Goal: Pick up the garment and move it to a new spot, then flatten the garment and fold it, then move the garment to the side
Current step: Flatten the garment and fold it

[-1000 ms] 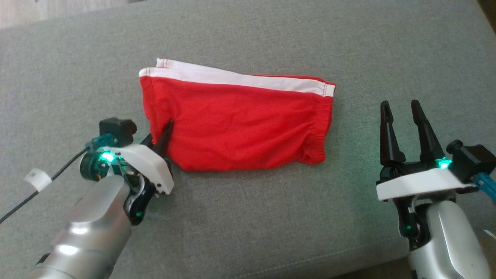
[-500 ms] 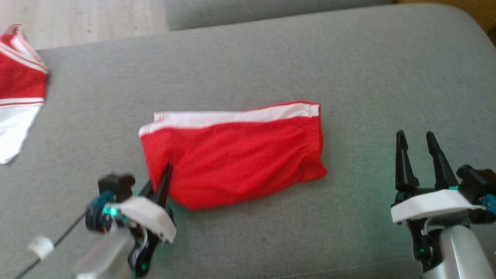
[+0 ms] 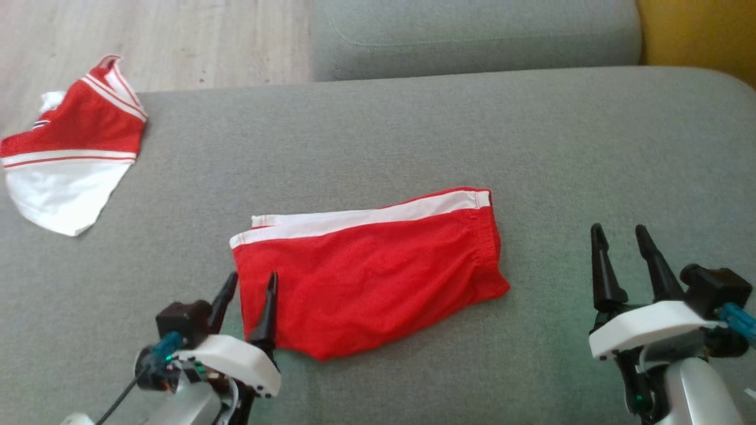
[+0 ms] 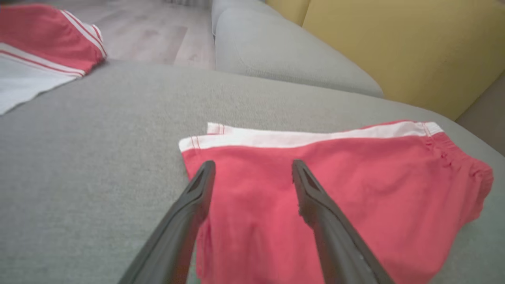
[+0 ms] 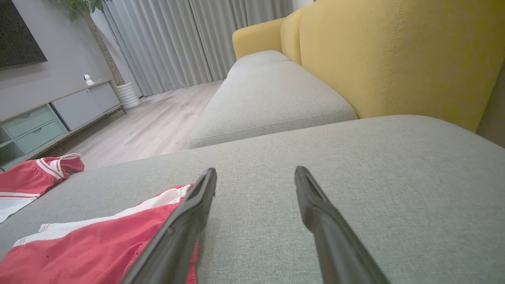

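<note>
The garment (image 3: 372, 277) is a pair of red shorts with a white band, lying folded flat in the middle of the grey sofa cushion (image 3: 413, 130). My left gripper (image 3: 252, 277) stands open at the garment's near left corner, one finger over the cushion and the other over the red cloth, with nothing pinched. In the left wrist view the open left gripper (image 4: 253, 163) frames the garment (image 4: 335, 197). My right gripper (image 3: 619, 229) is open and empty over bare cushion, well right of the garment. The right wrist view has the right gripper (image 5: 256, 170) with the garment (image 5: 90, 244) at lower left.
Another red and white garment (image 3: 71, 153) lies at the cushion's far left corner. A second grey cushion (image 3: 472, 35) sits beyond, with the yellow backrest (image 3: 697, 35) at the right. Wooden floor (image 3: 147, 35) lies past the far left edge.
My left gripper has opened and let go of the garment's corner. The head view has shifted, bringing the far cushion and the other garment into the picture. The right gripper stays open.
</note>
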Robot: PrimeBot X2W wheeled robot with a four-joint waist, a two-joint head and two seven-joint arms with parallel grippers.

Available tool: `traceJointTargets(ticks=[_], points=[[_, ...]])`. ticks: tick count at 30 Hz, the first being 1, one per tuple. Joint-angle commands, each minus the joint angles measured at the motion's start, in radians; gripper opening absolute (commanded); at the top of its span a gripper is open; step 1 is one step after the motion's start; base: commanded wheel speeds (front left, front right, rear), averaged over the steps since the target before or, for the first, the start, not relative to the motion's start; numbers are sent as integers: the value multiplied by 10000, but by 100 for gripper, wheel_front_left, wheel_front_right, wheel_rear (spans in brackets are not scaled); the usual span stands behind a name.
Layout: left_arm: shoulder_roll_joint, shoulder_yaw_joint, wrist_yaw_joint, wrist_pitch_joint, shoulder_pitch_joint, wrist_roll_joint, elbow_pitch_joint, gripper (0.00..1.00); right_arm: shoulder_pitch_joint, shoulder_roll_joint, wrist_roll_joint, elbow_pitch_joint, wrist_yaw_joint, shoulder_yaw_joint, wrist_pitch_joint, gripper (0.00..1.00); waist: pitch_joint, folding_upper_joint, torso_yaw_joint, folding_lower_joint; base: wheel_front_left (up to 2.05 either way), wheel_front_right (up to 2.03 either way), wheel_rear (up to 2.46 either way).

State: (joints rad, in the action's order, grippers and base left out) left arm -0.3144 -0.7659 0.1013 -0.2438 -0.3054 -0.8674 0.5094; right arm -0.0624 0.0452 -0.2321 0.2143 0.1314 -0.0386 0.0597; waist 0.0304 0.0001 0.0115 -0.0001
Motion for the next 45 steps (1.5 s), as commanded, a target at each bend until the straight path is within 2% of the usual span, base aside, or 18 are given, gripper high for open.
traceJointTargets(ticks=[1, 9, 15, 20, 29, 34, 35, 36, 37, 38, 42, 45], points=[[-390, 661, 211, -159, -178, 263, -572, 100, -216, 51, 97, -264, -7, 290, -128, 100, -136, -1, 148, 1, 0, 0, 0], [-532, 1905, 899, -176, 866, 1471, -2508, 100, -355, 51, -58, -61, -7, 536, -713, 100, -144, -1, 405, 1, 0, 0, 0], [-381, 2439, 1257, -178, 1673, 2303, -3570, 100, -974, 51, -256, 330, -7, 1083, -1070, 100, 165, -1, 748, 1, 0, 0, 0], [-124, 2354, 1293, -178, 1870, 2790, -3987, 100, -1677, 51, -364, 1220, -7, 1677, -1197, 100, 426, -1, 1141, 1, 0, 0, 0], [224, 1941, 1257, -179, 1470, 3332, -4099, 100, -2680, 51, 974, 3523, -7, 1230, -2150, 100, 857, -1, 1840, 1, 0, 0, 0], [192, 2096, 1321, -179, 1500, 3394, -4128, 100, -2810, 51, 545, 4392, -7, 1297, -2549, 100, 932, -1, 2032, 1, 0, 0, 0], [184, 2114, 1317, -179, 1517, 3401, -4130, 100, -2842, 51, 409, 4506, -7, 1346, -2566, 83, 932, -1, 2044, 1, 0, 0, 0], [182, 2127, 1317, -179, 1530, 3412, -4128, 100, -2870, 51, 270, 4623, -7, 1408, -2597, 42, 928, -1, 2047, 1, 0, 0, 0], [182, 2146, 1322, -179, 1544, 3419, -4131, 100, -2908, 51, 137, 4720, -7, 1448, -2594, 26, 924, -1, 2037, 1, 0, 0, 0], [183, 2177, 1333, -179, 1560, 3418, -4137, 100, -2953, 51, 14, 4806, -7, 1485, -2566, 0, 916, -1, 2005, 1, 0, 0, 0], [136, 2380, 1451, -179, 1666, 3409, -4226, 100, -3326, 51, -613, 4972, -7, 1383, -2375, 0, 915, -1, 1629, 1, 0, 0, 0], [77, 2525, 1496, -179, 1727, 3404, -4333, 100, -3635, 51, -592, 4972, -7, 895, -2330, 0, 953, -1, 1298, 1, 0, 0, 0]])
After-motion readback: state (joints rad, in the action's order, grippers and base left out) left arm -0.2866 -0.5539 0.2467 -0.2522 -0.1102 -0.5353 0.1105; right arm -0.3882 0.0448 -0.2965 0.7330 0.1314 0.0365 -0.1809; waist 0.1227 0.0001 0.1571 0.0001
